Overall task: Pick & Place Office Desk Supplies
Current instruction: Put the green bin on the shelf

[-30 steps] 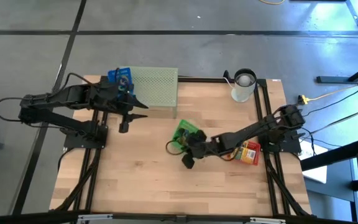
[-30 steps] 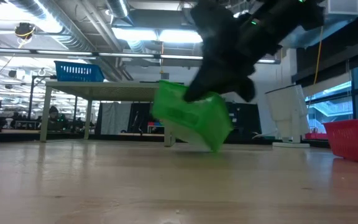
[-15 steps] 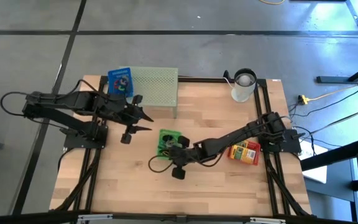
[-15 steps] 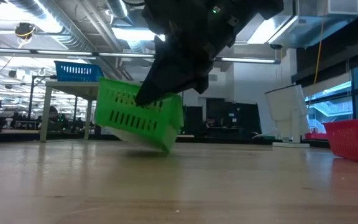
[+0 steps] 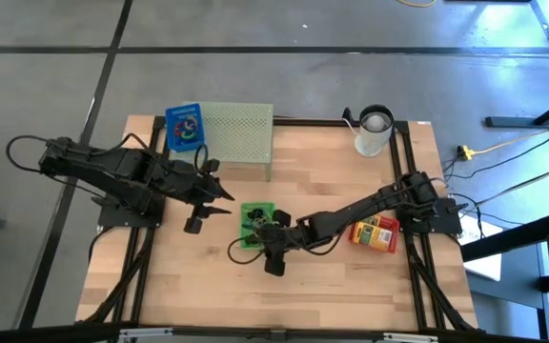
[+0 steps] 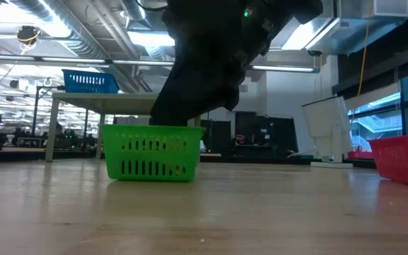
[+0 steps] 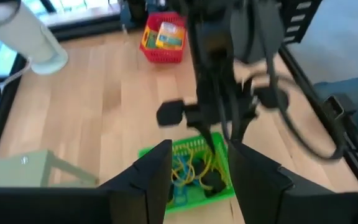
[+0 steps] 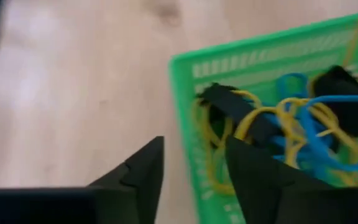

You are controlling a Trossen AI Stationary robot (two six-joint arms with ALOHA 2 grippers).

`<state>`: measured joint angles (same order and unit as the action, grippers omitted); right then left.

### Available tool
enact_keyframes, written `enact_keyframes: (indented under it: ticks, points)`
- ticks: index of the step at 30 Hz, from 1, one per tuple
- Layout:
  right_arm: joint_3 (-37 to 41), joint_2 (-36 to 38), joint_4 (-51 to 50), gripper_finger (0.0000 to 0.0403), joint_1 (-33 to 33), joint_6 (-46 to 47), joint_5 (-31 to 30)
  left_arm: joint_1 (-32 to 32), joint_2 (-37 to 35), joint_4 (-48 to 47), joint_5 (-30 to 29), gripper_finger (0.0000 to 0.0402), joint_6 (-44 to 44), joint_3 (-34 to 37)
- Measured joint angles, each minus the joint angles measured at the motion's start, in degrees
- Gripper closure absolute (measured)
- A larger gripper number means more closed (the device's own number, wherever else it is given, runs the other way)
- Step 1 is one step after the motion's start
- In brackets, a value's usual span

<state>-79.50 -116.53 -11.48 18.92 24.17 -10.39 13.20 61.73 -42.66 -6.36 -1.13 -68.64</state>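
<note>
While the green basket (image 6: pixel 152 151) sits flat on the table (image 5: pixel 351 295), the right gripper (image 5: pixel 267 227) hangs at its edge with fingers (image 8: pixel 135 171) spread, one on each side of the basket's wall and no longer pinching it. Inside lie the supplies: yellow and blue rubber bands (image 8: pixel 303 118) tangled over small black clips (image 8: pixel 229 102). The left gripper (image 5: pixel 219 195) is held high, off to the left of the basket, its fingers (image 7: pixel 151 180) parted too and aimed down at the contents. A red basket (image 5: pixel 377 233) with boxes stands near the right arm's base, well apart from the green one; a white cup (image 5: pixel 374 131), a pale mesh stand (image 5: pixel 238 136) and a blue basket (image 5: pixel 185 125) sit along the far edge.

Several things could go wrong from here. The right fingers straddle the wall closely, so a sideways retreat would probably drag or tip the light basket and spill the bands. A straight lift looks safer. Only the right gripper is at the small basket now; if both move in at once they could knock each other. The bands are looped through one another and over the clips, so a pinch by the left gripper may haul out a whole tangle, or lift the basket with it, rather than a single item.
</note>
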Motion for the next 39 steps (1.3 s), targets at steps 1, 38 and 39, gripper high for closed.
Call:
enact_keyframes:
  ticks: [1, 38, 39]
  points:
    - [-0.13, 0.4, -0.13, 0.0223, 0.0, 0.37, 1.76, 0.55, 0.01, -0.78, -0.6, 0.025, 0.71, 0.0]
    - [7.45, 11.42, -19.01, 0.0211, 8.39, -6.26, -3.47, 15.25, 37.61, 3.87, -13.0, 0.0226, 12.97, 0.04]
    - [8.13, 11.67, -18.95, 0.0211, 8.73, -5.93, -4.16, 15.16, 38.09, 4.68, -13.0, 0.0226, 12.97, 0.04]
